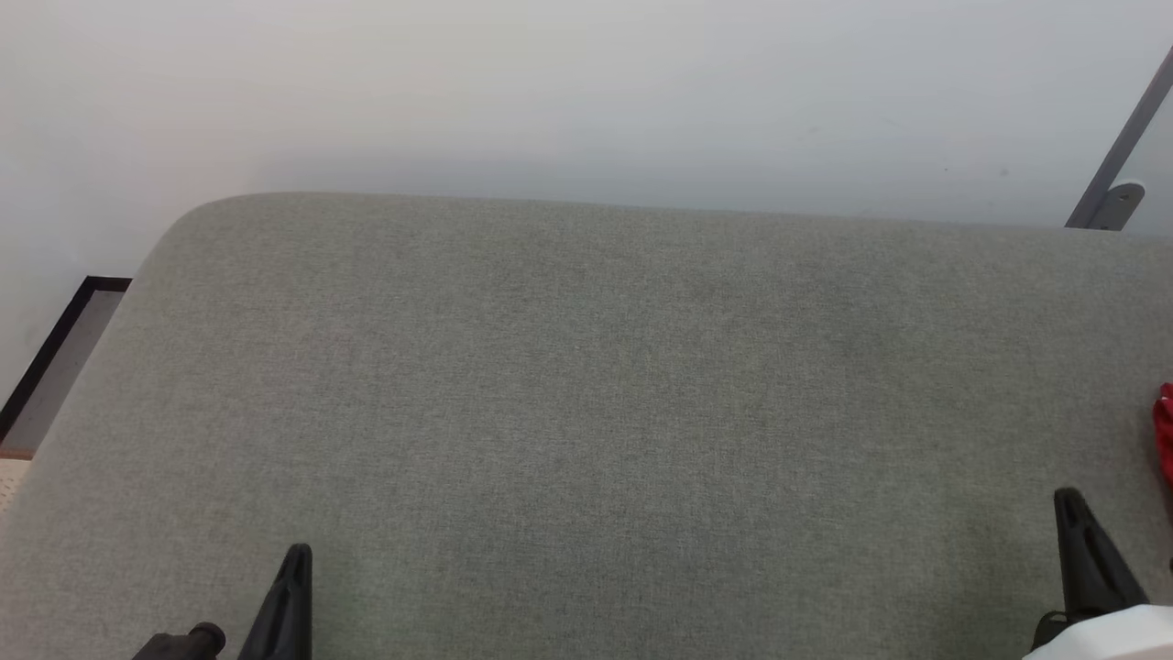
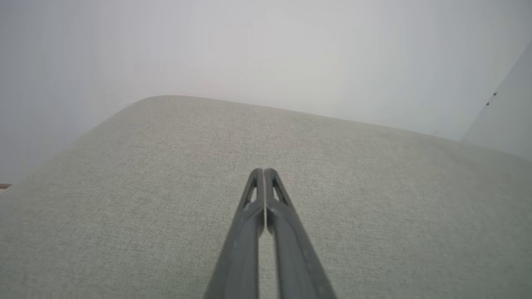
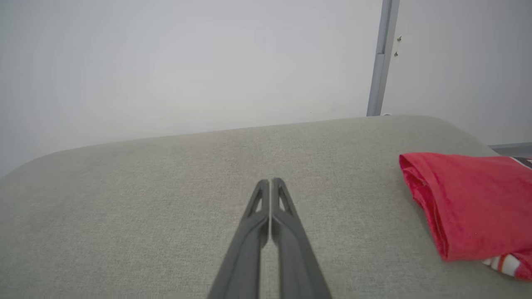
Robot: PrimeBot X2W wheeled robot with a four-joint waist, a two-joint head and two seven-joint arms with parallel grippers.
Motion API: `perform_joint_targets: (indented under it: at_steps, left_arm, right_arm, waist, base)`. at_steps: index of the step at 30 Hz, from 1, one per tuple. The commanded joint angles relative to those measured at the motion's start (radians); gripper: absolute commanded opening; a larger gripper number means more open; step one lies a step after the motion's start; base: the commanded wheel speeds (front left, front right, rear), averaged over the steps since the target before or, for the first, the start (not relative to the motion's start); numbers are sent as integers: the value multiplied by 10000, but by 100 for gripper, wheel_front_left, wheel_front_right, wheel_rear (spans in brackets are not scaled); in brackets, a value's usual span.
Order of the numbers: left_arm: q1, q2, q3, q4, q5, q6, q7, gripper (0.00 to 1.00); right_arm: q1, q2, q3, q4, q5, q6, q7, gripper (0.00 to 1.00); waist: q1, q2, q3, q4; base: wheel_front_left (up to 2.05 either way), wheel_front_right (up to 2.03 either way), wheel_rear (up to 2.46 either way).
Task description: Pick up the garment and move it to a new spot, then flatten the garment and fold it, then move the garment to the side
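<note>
Bench (image 1: 586, 385): grey woven cover, bare across the left and the middle.

Left end effector (image 1: 298, 557): low at the near edge. In the left wrist view its fingers (image 2: 264, 171) are pressed together tip to tip with nothing between them. It hangs above the cover, not resting on it.

Right end effector (image 1: 1068, 502): near edge, far right. The right wrist view shows it (image 3: 270, 181) pressed together as well, and empty.

Garment (image 3: 465, 203): at the right end of the bench, lying as a compact red bundle. A rounded fold faces the middle, and a bit of striped trim shows at its near corner. In the head view only a red sliver (image 1: 1166, 440) shows at the frame's right edge.

Progress, as I judge it: picked up, flattened and folded all look done, and the move to the side looks done too, since the bundle sits at the end with the working area free. Little seems left beyond the arms drawing away. How tidy the fold is I cannot say, as most of it is cut off by the frame.

Position: the garment lies to the right of the right end effector, near it but apart, with bare cover between them. It is well apart from the left end effector, across the breadth of the bench.
</note>
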Motion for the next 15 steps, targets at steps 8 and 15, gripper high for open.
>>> perform_joint_targets:
  at_steps: [8, 15]
  left_arm:
    - [-340, -32, 95, 27, -1659, 11, 397, 0]
    - [-606, -84, 162, 157, -2842, 8, 690, 0]
  right_arm:
    - [-354, 68, 57, 165, 1565, 0, 235, 0]
    - [-562, 154, 143, 335, 2698, 0, 361, 0]
  waist:
    - [0, 0, 11, -71]
    - [0, 0, 20, -128]
  base:
    - [0, 0, 0]
    - [0, 0, 0]
